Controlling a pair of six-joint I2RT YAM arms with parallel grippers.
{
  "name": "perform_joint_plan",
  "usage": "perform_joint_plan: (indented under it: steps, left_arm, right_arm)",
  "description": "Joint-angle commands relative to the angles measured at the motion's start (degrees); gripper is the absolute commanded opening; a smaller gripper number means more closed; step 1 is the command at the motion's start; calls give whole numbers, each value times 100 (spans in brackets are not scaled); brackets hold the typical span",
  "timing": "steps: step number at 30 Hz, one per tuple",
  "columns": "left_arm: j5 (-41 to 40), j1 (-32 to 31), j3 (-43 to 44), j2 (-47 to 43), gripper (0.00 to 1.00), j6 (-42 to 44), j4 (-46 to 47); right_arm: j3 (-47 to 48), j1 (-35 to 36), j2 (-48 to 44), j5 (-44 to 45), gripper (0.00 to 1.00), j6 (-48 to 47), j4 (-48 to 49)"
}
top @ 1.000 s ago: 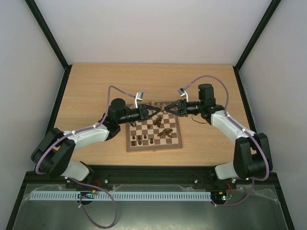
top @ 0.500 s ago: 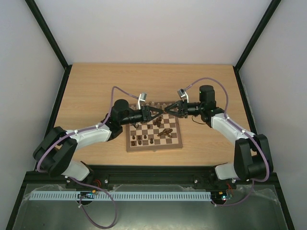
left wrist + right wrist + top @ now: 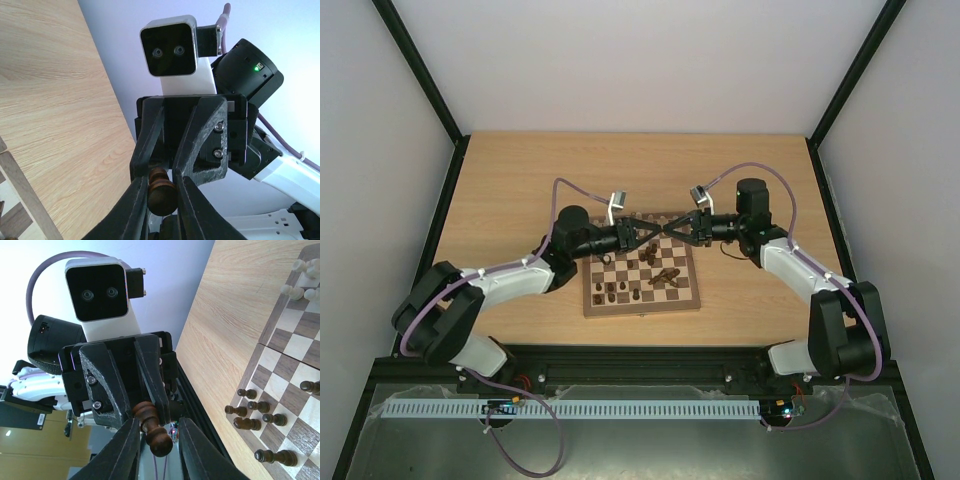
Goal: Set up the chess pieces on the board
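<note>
The board (image 3: pixel 642 305) lies in the middle of the table, with dark pieces (image 3: pixel 667 276) lying and standing on it. My two grippers meet tip to tip above the board's far edge. My left gripper (image 3: pixel 653 231) (image 3: pixel 161 186) is shut on a dark brown pawn (image 3: pixel 161 196) and holds it in the air. My right gripper (image 3: pixel 668 229) (image 3: pixel 158 422) is open, with its fingers on either side of the same pawn (image 3: pixel 159 442) and a gap on both sides. Cream pieces (image 3: pixel 299 282) stand at one board edge (image 3: pixel 270 335). Dark pawns (image 3: pixel 252 415) stand at another.
Bare wooden table (image 3: pixel 520 180) surrounds the board. Black frame posts (image 3: pixel 420 75) and white walls enclose the cell. A black rail (image 3: pixel 640 355) runs along the near table edge.
Both grippers have closed the gap between them over the far edge of the board. Their tips now meet around one dark pawn.
</note>
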Motion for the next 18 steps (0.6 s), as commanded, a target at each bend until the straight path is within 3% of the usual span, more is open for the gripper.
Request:
perform_joint_plan:
  steps: [1,8,10,12,15,18]
  left_arm:
    - [-19,-32,210,117,17,-25,309]
    - [-9,-51,222,152,17,-29,300]
    - [-3,-42,250,122,21,27,195]
    - [-3,1,329,50,32,172,-113]
    - [-64,165,609,-166,48,692,-1160]
    - [-397,470,1145,-444,55,1551,-2849]
  right_arm:
    - [-57,2,-131,-235,21,78,181]
    - [-72,0,-183,-153,13,-105,141]
    - [-17,2,-220,-2,11,-457,-229]
    - [154,1,-224,183,10,-1056,-772]
    - [392,-1,-227,440,9,-1892,-1536]
    - [612,14,-218,836,8,-2735,-2285]
